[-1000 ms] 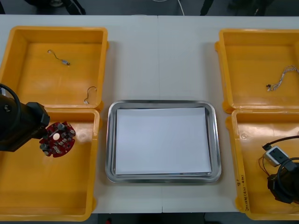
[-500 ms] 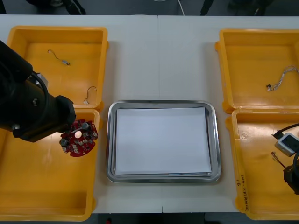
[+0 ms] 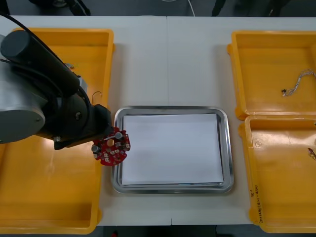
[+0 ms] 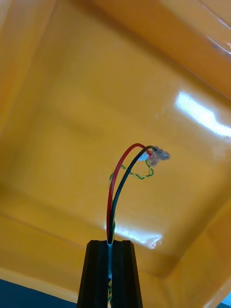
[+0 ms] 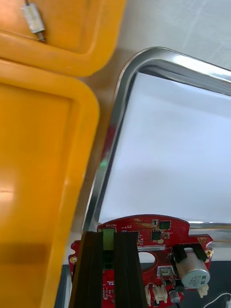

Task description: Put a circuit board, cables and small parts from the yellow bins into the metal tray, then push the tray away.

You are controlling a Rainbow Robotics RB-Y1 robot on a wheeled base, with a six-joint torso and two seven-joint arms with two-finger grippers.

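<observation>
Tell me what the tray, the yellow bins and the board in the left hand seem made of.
Metal tray: likely steel or aluminium, polished; its rim shines like a mirror. Its white inside looks matte, perhaps paper.
Yellow bins: moulded plastic, glossy, by the soft highlights and rounded corners.
Circuit board in the left hand: probably rigid laminate coated red, carrying a silvery can.

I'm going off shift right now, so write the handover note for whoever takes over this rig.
Left gripper: shut on the red circuit board, holding it over the left rim of the metal tray.
Right gripper: shut on a red and black cable, lifted above a yellow bin.
Done: board and cable picked up; nothing lies in the tray yet.
Left: set both down in the tray, fetch the twisted blue and white cable and a small metal part, then push the tray away.
</observation>
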